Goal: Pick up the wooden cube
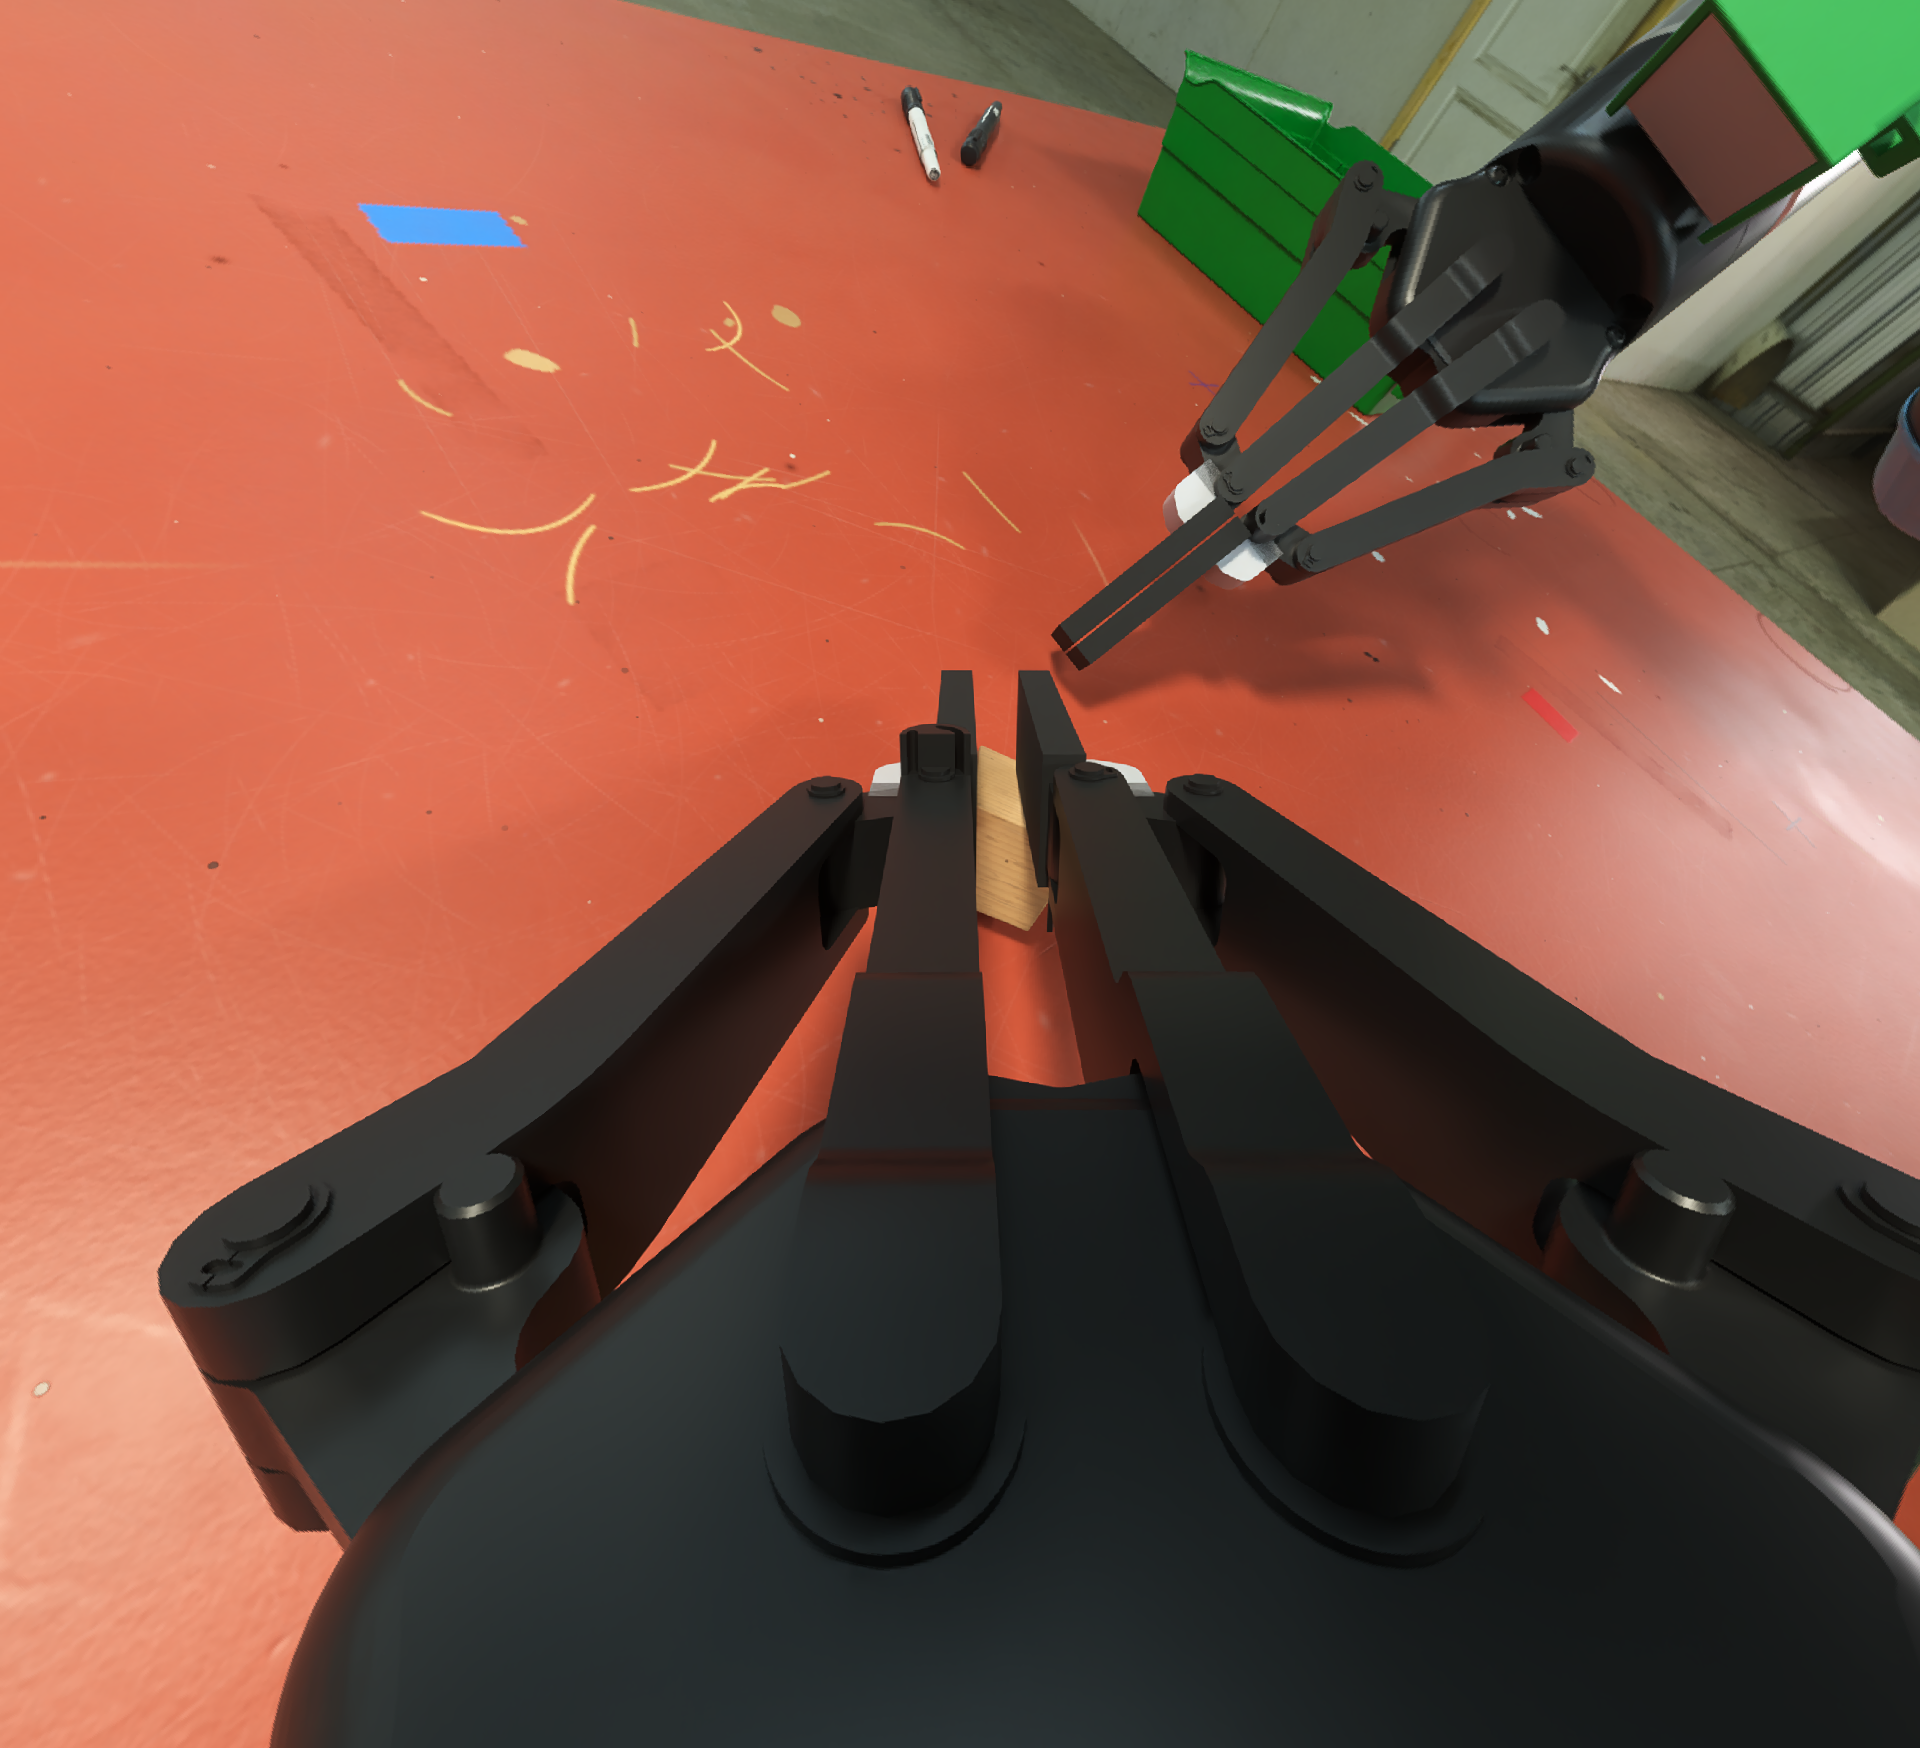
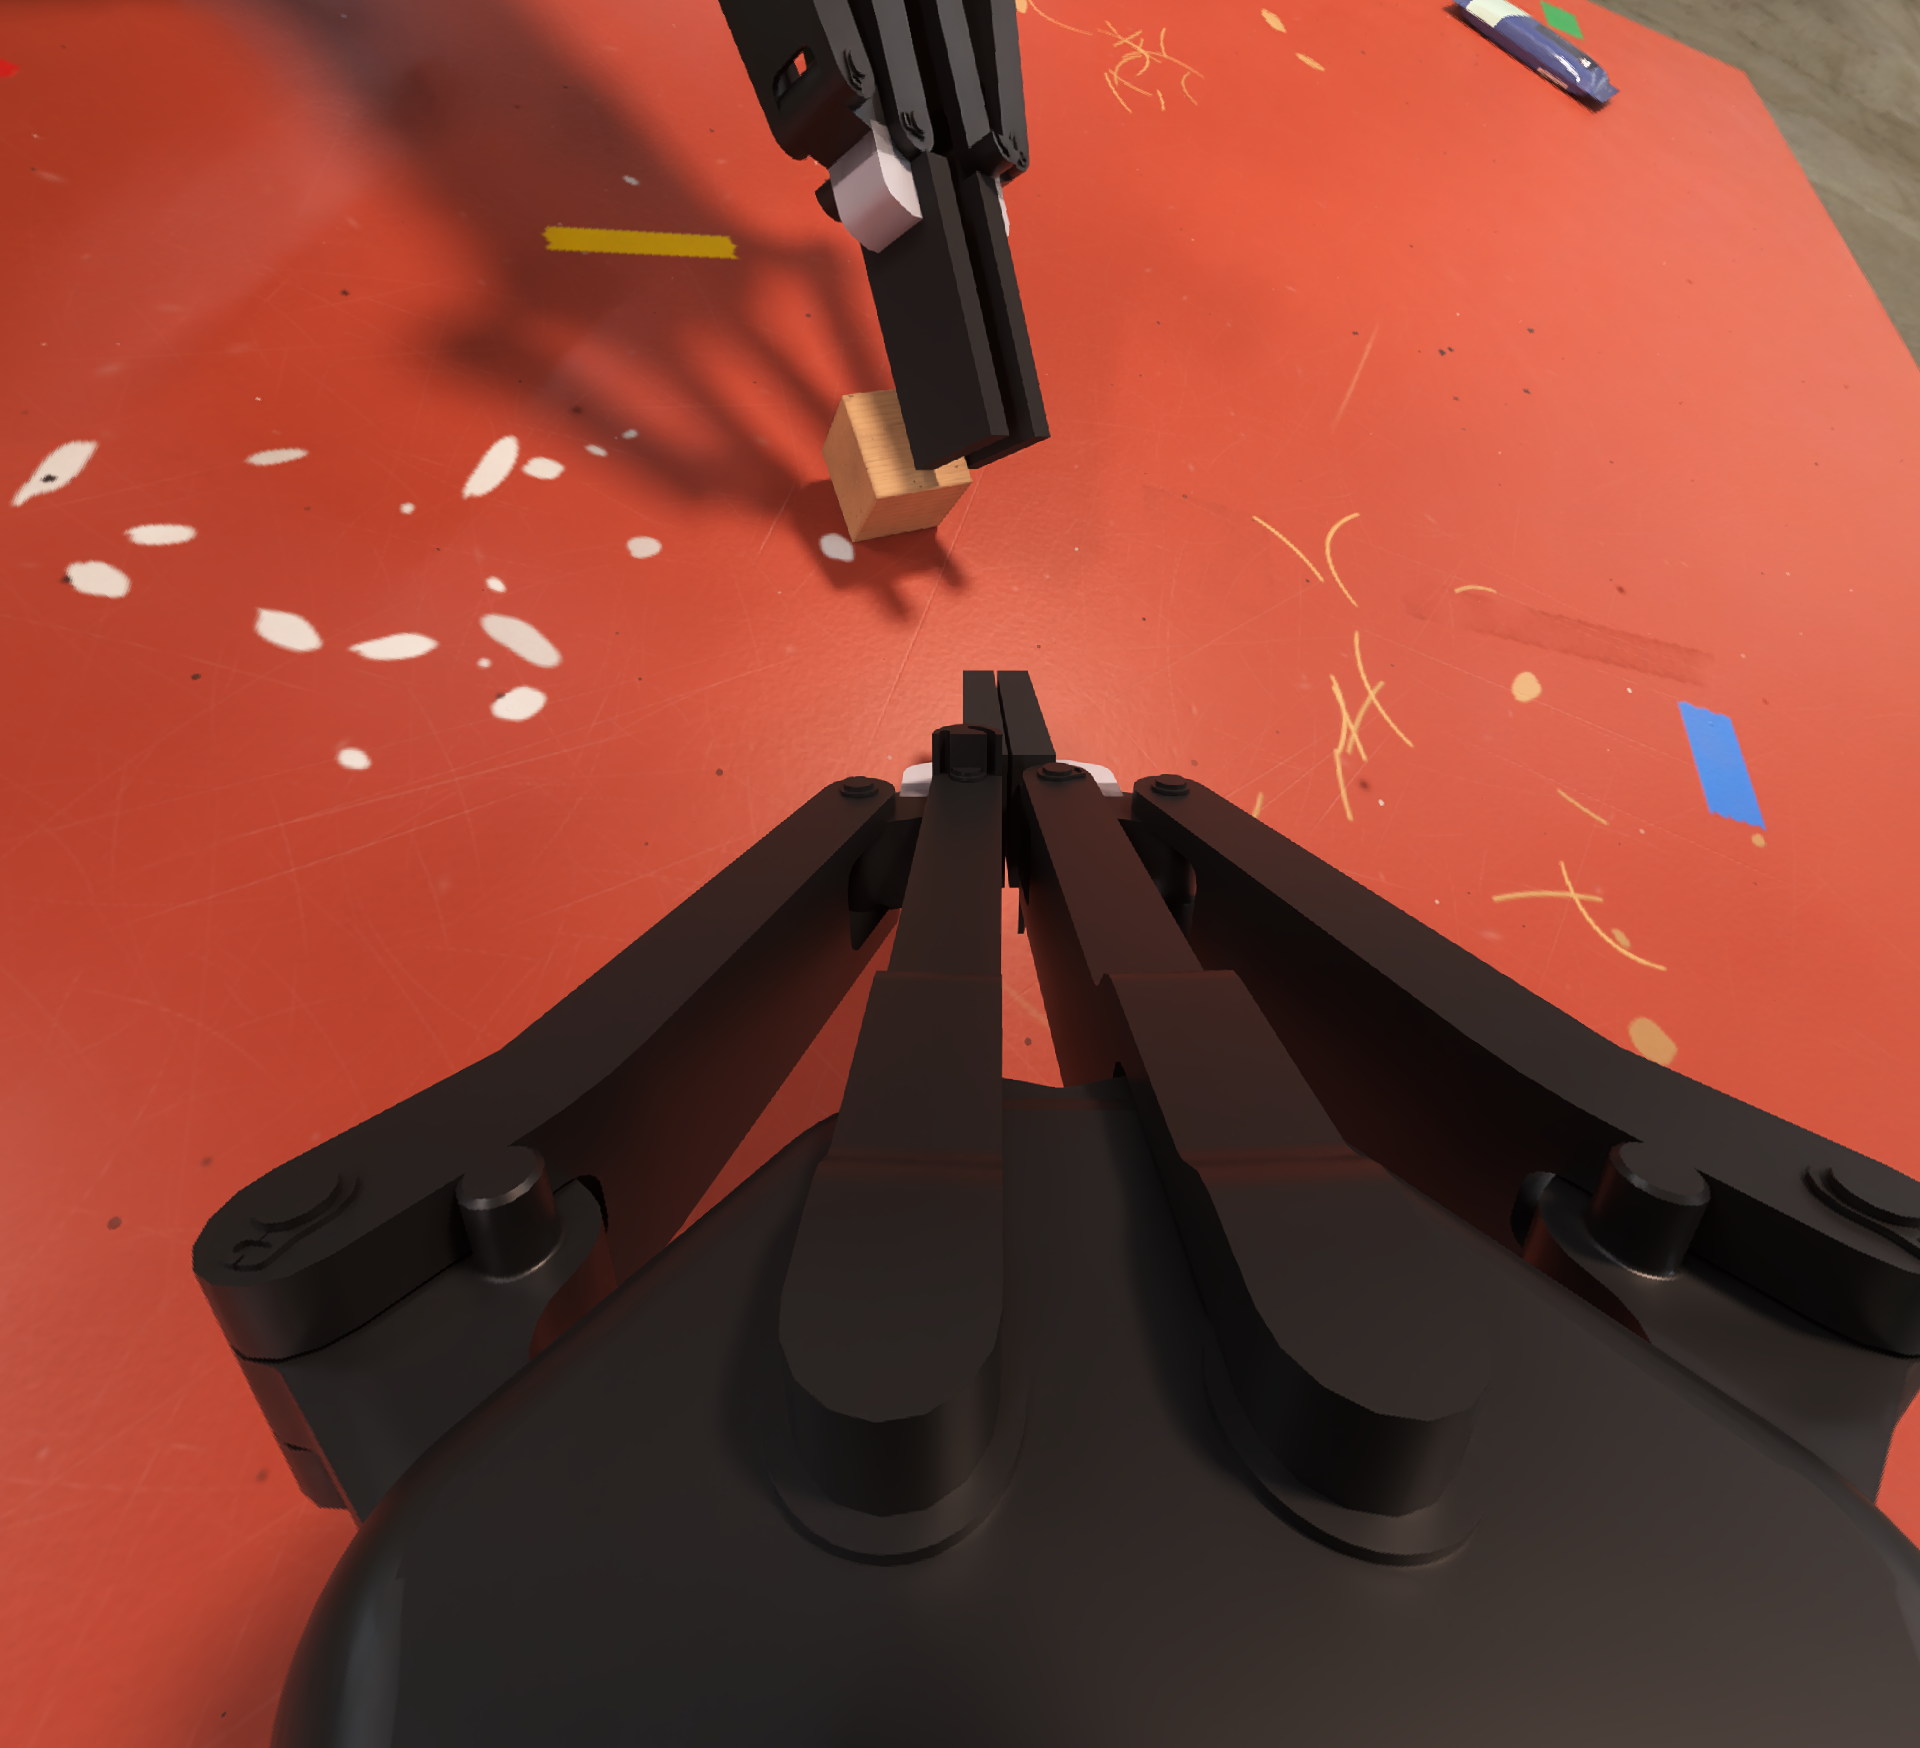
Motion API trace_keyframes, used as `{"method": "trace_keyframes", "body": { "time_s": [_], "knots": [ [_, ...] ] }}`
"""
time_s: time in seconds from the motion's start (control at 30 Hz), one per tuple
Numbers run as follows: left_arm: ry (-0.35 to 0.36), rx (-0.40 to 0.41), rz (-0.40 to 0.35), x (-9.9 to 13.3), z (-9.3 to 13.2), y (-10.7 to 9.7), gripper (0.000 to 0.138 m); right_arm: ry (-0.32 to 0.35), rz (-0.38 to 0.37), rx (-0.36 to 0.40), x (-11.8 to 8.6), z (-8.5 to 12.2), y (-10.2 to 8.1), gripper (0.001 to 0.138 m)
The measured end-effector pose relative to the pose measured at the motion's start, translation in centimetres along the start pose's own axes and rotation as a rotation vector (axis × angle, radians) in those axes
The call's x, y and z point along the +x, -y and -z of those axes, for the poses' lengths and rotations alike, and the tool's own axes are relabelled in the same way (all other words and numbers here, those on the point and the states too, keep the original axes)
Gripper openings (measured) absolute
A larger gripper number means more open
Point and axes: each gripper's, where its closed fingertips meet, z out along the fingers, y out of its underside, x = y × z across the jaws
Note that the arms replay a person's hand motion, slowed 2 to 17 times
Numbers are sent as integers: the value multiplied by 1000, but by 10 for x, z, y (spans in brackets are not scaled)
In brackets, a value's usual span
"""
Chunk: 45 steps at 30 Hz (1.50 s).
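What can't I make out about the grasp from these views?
- Cube, left wrist view: mostly hidden between the left end effector's fingers.
- Cube's far faces, right wrist view: fingers cover them.
- Whether it's clear of the table: unclear.

The wooden cube [image 1: 1006, 841] sits between the fingers [image 1: 935, 825] of the left gripper [image 1: 995, 696], on the table [image 1: 312, 763]. Ahead and to the right of those fingertips hangs the right gripper [image 1: 1072, 647], near but apart, fingers pressed together. Far ahead lie two markers, side by side. Far right ahead, a bin [image 1: 1236, 212] stands at the table's edge, behind the right gripper.
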Motion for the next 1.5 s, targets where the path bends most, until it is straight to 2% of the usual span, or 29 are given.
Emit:
{"method": "trace_keyframes", "body": {
  "time_s": [1.5],
  "knots": [
    [-6,23,-10,0,2,0,11,1,-15,24,-1,2,4,1]
  ]
}}
